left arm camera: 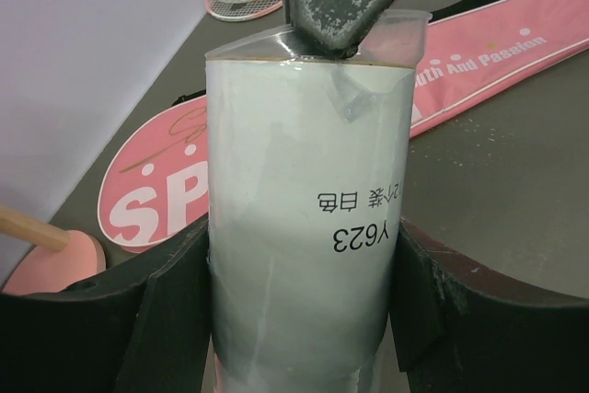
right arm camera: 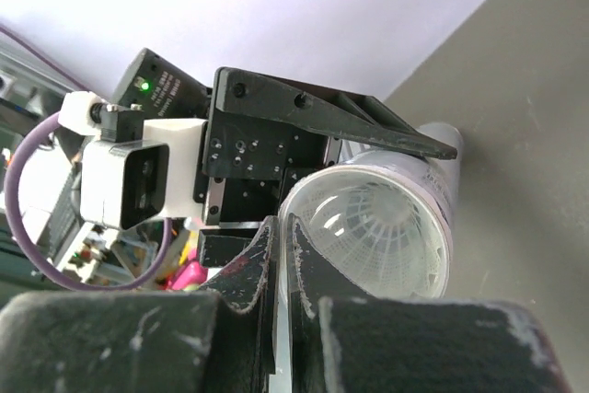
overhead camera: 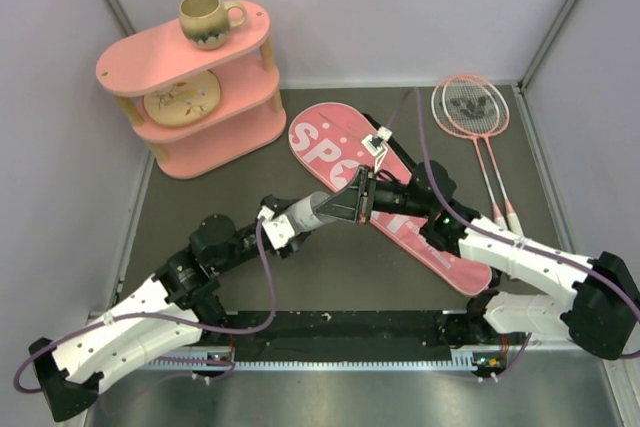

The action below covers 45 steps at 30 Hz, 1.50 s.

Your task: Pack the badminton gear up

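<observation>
The long white tube [overhead camera: 312, 211] hangs over the table's middle, and my left gripper [overhead camera: 285, 221] is shut on its body; its black fingers [left arm camera: 175, 301] press both sides of the tube [left arm camera: 304, 227]. My right gripper [overhead camera: 360, 197] is shut on the rim of the tube's open end, with the thin wall pinched between its fingers [right arm camera: 317, 264]. A white plastic mesh shuttlecock [right arm camera: 391, 227] shows inside the tube. The pink bag lettered SPORT [overhead camera: 330, 142] lies flat on the table. Two pink-framed rackets [overhead camera: 470, 107] lie at the back right.
A pink three-tier shelf [overhead camera: 215, 137] stands at the back left with a brown mug [overhead camera: 208, 19] on top and a patterned dish [overhead camera: 182, 99] on its middle tier. Grey walls close the table on three sides.
</observation>
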{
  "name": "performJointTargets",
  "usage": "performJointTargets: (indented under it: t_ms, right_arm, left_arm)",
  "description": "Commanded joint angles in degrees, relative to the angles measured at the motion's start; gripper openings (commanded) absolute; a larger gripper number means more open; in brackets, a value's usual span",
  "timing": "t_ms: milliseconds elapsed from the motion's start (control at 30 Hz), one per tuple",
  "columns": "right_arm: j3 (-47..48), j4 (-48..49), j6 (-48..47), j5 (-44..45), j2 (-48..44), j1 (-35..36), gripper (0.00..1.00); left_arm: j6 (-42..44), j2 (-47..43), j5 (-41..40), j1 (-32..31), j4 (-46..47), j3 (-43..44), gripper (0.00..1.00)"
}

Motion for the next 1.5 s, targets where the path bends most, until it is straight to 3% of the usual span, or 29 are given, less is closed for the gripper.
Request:
performJointTargets:
  t_ms: [0,333,433,667,1067,1267,1467]
  right_arm:
    - [-5.93,19.49,7.06,4.97,-0.45,1.03,0.0]
    - [-10.87,42.62,15.24,9.46,6.48,2.97,0.0]
    - [-7.97,38.94,15.16,8.58,8.24,3.49,0.0]
    - [-8.31,41.22,16.83,9.27,9.04,4.46,0.0]
    - [-5.59,31.12,17.97,14.11,13.87,5.87,0.0]
    - [-6.64,33.13,22.01,14.99,15.72,6.4,0.0]
    - [-4.18,19.08,19.99,12.46,17.03,7.36,0.0]
  left_arm:
    - [-2.2,-1.75,3.26,-0.69,11.44,0.57,0.08]
    - [-2.37,-3.24,3.44,-0.69,12.32,0.04,0.07]
    - [-1.85,-2.63,4.05,-0.69,11.89,0.3,0.07]
    - [-1.76,-2.89,4.06,-0.78,11.44,0.39,0.07]
    - [-1.49,-3.24,4.93,-0.78,11.27,0.48,0.07]
    - [-1.5,-3.68,4.93,-0.69,11.35,0.39,0.07]
    - [-1.23,-3.77,4.84,-0.69,11.09,0.3,0.07]
